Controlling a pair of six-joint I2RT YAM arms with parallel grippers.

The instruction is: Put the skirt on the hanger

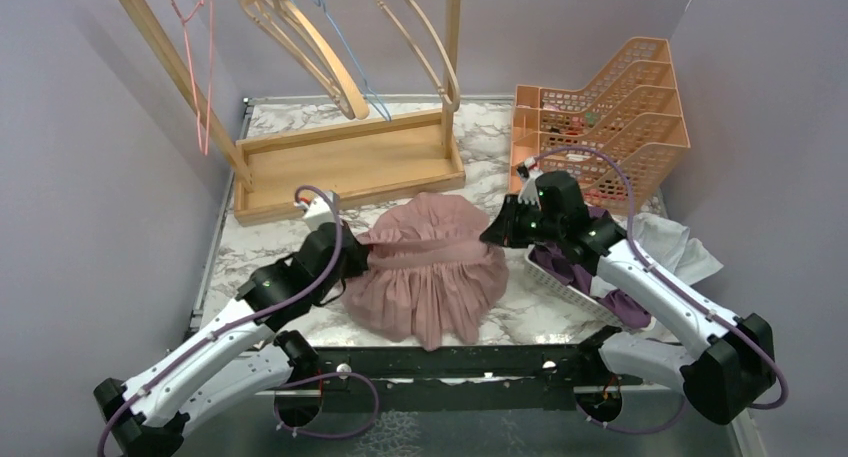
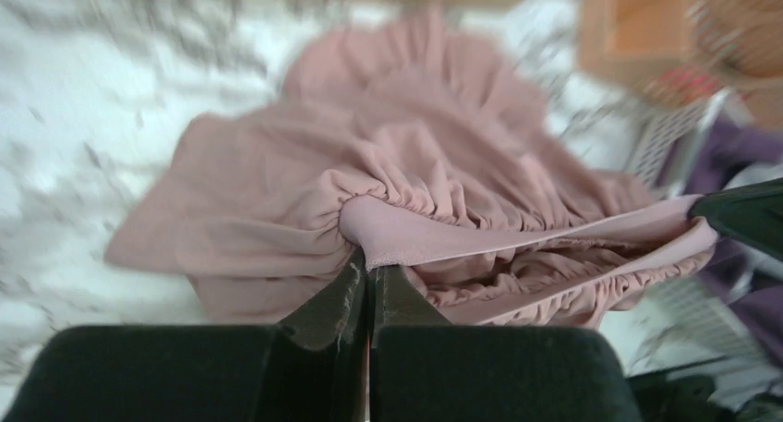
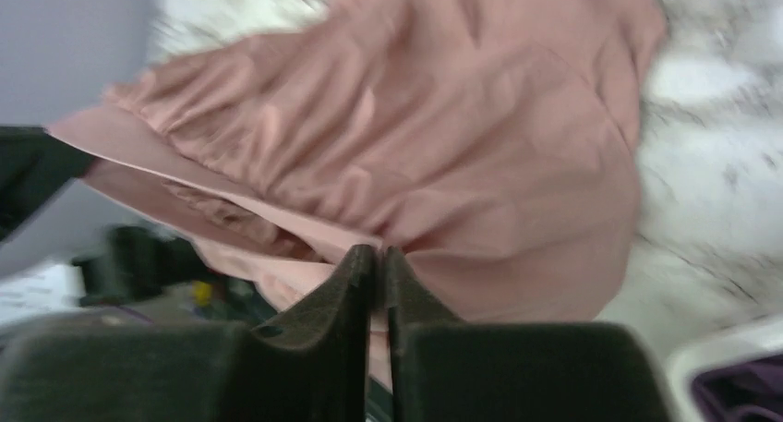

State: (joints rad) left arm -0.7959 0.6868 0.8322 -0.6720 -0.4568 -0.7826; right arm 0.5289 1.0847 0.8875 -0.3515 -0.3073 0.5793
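Observation:
A dusty pink pleated skirt (image 1: 430, 272) hangs between my two grippers over the marble table, its waistband stretched taut. My left gripper (image 1: 358, 259) is shut on the left end of the waistband (image 2: 406, 242); its tips (image 2: 369, 270) pinch the band. My right gripper (image 1: 497, 233) is shut on the right end; its tips (image 3: 379, 254) pinch the pink cloth (image 3: 443, 145). Wooden hangers (image 1: 300, 37) hang from the rack at the back, beside a pink wire hanger (image 1: 200, 67) and a blue one (image 1: 350, 62).
The wooden rack base (image 1: 345, 162) stands just behind the skirt. An orange file rack (image 1: 600, 117) is at the back right. A white basket (image 1: 565, 282) with purple clothes and pale cloth (image 1: 680, 242) lies under my right arm.

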